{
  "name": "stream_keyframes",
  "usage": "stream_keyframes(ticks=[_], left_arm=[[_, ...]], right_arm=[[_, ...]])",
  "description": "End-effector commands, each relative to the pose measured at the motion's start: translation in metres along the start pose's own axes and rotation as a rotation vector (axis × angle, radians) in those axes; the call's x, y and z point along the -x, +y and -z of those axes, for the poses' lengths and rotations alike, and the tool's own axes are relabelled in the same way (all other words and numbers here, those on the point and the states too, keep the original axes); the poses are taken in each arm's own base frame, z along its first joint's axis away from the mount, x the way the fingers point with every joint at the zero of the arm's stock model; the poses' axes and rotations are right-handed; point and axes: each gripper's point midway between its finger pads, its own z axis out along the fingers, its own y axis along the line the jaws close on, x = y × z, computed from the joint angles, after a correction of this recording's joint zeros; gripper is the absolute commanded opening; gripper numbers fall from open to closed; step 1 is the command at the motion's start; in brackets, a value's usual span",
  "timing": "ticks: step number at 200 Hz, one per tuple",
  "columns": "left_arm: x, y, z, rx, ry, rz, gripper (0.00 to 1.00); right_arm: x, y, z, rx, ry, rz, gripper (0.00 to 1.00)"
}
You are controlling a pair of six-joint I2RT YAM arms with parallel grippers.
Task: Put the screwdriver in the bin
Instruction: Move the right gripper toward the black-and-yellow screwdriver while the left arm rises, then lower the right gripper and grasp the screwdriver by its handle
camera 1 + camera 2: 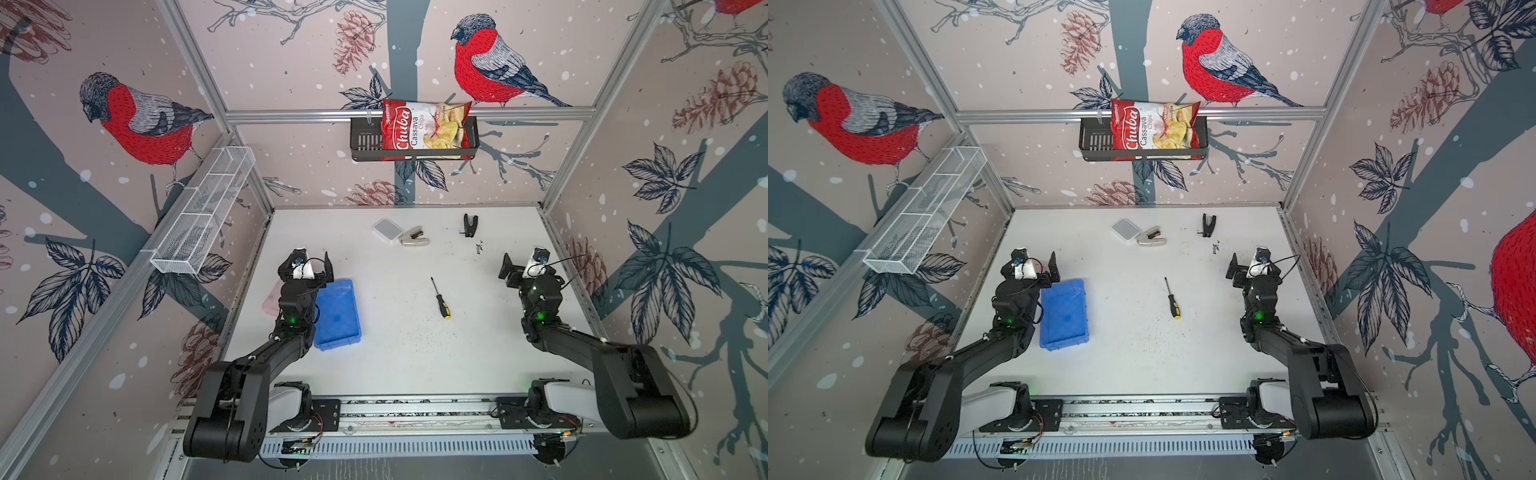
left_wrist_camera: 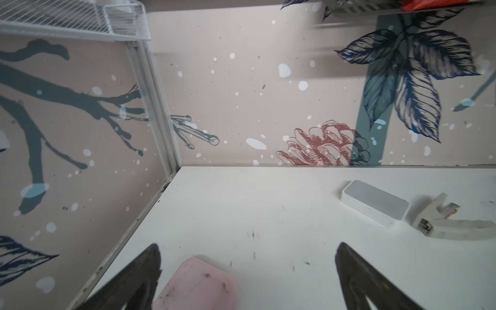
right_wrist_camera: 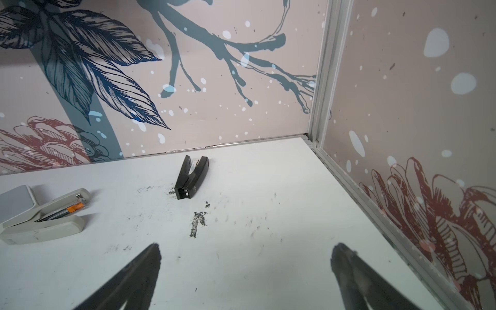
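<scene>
The screwdriver (image 1: 440,298) (image 1: 1172,298) lies flat near the middle of the white table, thin shaft toward the back wall, black-and-yellow handle toward the front. The blue bin (image 1: 338,309) (image 1: 1065,311) rests on the table to its left; it looks empty, and the left arm covers its left edge. My left gripper (image 1: 308,265) (image 1: 1032,266) (image 2: 248,245) hovers open just behind the bin, nothing between its fingers. Open too, my right gripper (image 1: 525,266) (image 1: 1252,268) (image 3: 247,244) hangs over the table's right side, well clear of the screwdriver. Neither wrist view shows the screwdriver or the bin.
A flat pink case (image 1: 271,301) (image 2: 198,284) lies under the left wrist. Near the back are a white box (image 1: 387,229) (image 2: 375,202), a beige stapler (image 1: 414,239) (image 3: 43,217) and a black clip-like tool (image 1: 469,224) (image 3: 191,177). A wire basket (image 1: 203,212) and a shelf with a chips bag (image 1: 419,131) hang on the walls.
</scene>
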Motion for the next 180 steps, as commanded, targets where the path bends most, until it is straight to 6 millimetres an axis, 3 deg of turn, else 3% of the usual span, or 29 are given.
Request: stream_keyframes(ticks=[1, 64, 112, 146, 180], left_arm=[[-0.001, -0.021, 0.004, -0.084, 0.054, -0.063, 1.00], [0.023, -0.083, 0.039, -0.322, 0.079, 0.039, 1.00], [0.039, -0.143, 0.071, -0.518, 0.080, 0.041, 1.00], [0.044, -0.186, 0.099, -0.697, 0.064, 0.021, 1.00], [0.030, -0.213, 0.130, -0.915, 0.084, -0.010, 1.00]], right_arm=[[0.007, 0.015, 0.006, 0.046, 0.019, 0.026, 1.00], [0.029, 0.082, 0.039, 0.214, 0.050, 0.037, 0.99], [0.021, 0.141, 0.068, 0.377, 0.142, 0.037, 0.99], [-0.005, 0.178, 0.082, 0.432, 0.279, 0.056, 1.00], [-0.045, 0.195, 0.084, 0.413, 0.440, 0.061, 1.00]])
